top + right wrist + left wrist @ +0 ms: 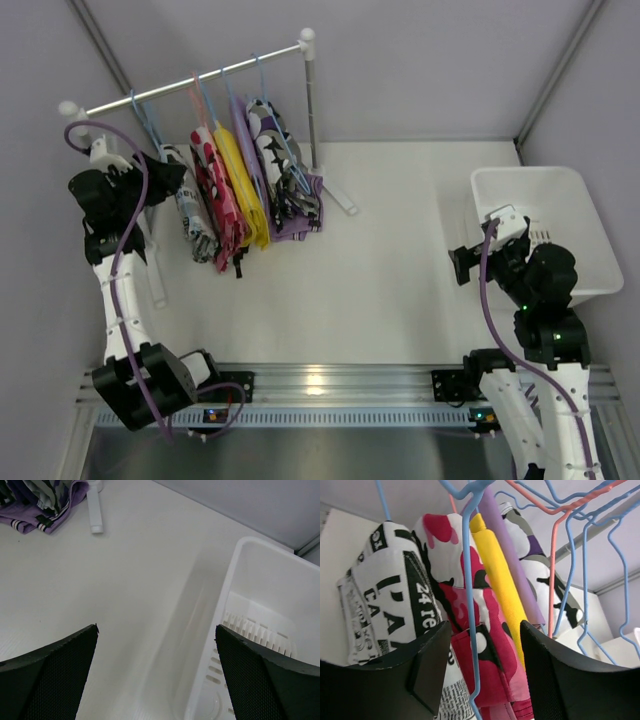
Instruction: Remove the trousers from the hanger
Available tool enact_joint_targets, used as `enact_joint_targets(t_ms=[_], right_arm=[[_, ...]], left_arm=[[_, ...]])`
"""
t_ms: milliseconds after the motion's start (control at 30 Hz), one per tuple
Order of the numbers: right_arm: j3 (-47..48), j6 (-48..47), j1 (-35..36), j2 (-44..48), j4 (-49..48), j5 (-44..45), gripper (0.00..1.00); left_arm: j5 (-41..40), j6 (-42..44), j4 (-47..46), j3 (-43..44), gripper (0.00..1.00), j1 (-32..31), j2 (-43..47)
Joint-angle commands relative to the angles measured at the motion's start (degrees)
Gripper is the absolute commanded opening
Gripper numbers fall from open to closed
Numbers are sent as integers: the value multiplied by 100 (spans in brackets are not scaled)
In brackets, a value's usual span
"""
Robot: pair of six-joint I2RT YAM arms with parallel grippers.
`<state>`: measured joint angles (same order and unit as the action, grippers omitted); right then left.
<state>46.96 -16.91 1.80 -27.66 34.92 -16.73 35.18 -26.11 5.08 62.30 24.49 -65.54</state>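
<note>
Several small trousers hang on wire hangers from a metal rail [190, 82]: black-white print [187, 208], red-pink blotched [216, 195], yellow [241, 185], black-and-white spotted [270, 135] and purple [300, 218], whose hem rests on the table. My left gripper [165, 180] is open at the left end of the row, beside the print trousers. In the left wrist view its jaws [485, 630] stand apart around a blue hanger wire [470, 605] and the red-pink trousers [485, 645], with the print trousers [390, 595] at left. My right gripper [462, 262] is open and empty.
A white plastic basket [590, 215] stands at the right, just beyond my right gripper; its rim shows in the right wrist view [227, 587]. The rack's upright post [312, 100] and white foot [95, 510] stand at the right of the clothes. Bare table lies between rack and basket.
</note>
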Motion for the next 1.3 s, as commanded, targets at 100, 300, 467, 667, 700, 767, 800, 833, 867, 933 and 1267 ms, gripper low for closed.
enact_joint_targets(t_ms=[100,300,467,667,700,767,800,833,867,933,1267], right_arm=[[41,-137,-40,41,-424,-137,99],[-46,-208,-40,121,-424,-137,100],[-64,-182,-40,138,-459,-155,100],[-73,-164,-40,147,-477,-181,99],[-73,-164,-40,156,-460,-199,100],[-73,-181,-40,191,-451,-208,99],[-73,-199,-40,199,-425,-216,100],[-73,-216,-31,208,-407,-216,99],[-73,-234,-40,226,-398,-208,99],[-64,-269,-40,243,-354,-199,100],[-108,-252,-40,235,-398,-216,100]], left_arm=[[797,-736,-1412,-69,61,47,-372],[1096,-1194,-2124,-420,57,47,-328],[1149,-1142,-2275,-552,53,47,-302],[1167,-800,-2292,-570,34,56,-389],[1167,-738,-2301,-570,31,47,-416],[1175,-729,-2292,-544,18,47,-494],[1184,-764,-2284,-518,10,38,-521],[1236,-799,-2275,-491,2,56,-547],[1263,-843,-2266,-439,0,56,-574],[1290,-1027,-2301,-421,0,56,-531],[526,-1835,-2758,-316,0,56,392]])
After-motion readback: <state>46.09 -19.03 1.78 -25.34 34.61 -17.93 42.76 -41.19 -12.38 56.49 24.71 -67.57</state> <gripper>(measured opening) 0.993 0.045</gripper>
